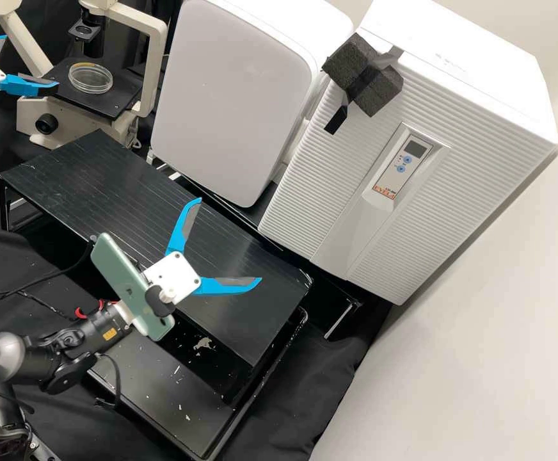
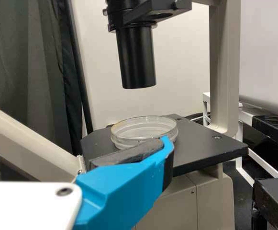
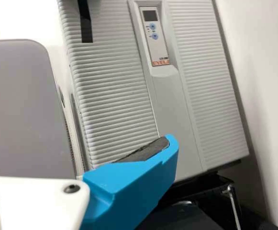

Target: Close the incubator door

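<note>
Incubator door (image 1: 327, 169): beyond the right pincer (image 1: 229, 239), seemingly flush with its cabinet (image 1: 464, 61); closing looked done, latching couldn't be confirmed.
Door's face: turned towards that pincer, long axis upright.
Right pincer: spread wide, empty, above the worktop (image 1: 100, 173).
Left pincer (image 1: 31, 61): well open, empty, beside the microscope (image 1: 153, 64).
Remaining: perhaps a seal check.
</note>
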You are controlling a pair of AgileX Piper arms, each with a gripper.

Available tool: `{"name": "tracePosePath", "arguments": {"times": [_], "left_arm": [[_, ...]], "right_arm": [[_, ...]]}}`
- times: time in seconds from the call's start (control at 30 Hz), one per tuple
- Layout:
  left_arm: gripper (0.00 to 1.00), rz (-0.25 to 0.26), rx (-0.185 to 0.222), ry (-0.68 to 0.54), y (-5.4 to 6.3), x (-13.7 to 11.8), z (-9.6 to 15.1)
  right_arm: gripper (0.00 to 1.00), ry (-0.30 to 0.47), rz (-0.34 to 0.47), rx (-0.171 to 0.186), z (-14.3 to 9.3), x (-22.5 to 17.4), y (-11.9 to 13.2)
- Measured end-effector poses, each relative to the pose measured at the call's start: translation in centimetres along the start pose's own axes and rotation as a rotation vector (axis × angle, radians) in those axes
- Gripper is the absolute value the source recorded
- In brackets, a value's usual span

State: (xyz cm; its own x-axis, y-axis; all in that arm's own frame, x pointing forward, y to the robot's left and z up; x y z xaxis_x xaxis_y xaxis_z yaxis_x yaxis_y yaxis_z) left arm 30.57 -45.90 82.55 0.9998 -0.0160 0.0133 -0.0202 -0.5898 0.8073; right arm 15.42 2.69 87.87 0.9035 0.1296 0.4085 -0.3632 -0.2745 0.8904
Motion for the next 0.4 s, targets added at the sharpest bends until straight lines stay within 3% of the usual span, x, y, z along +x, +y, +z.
{"name": "tracePosePath", "arguments": {"times": [0.4], "left_arm": [[1.0, 0.0, 0.0, 0.0, 0.0, 0.0, 0.0]], "right_arm": [[1.0, -0.002, -0.047, 0.027, 0.03, -1.18, -1.0]]}}
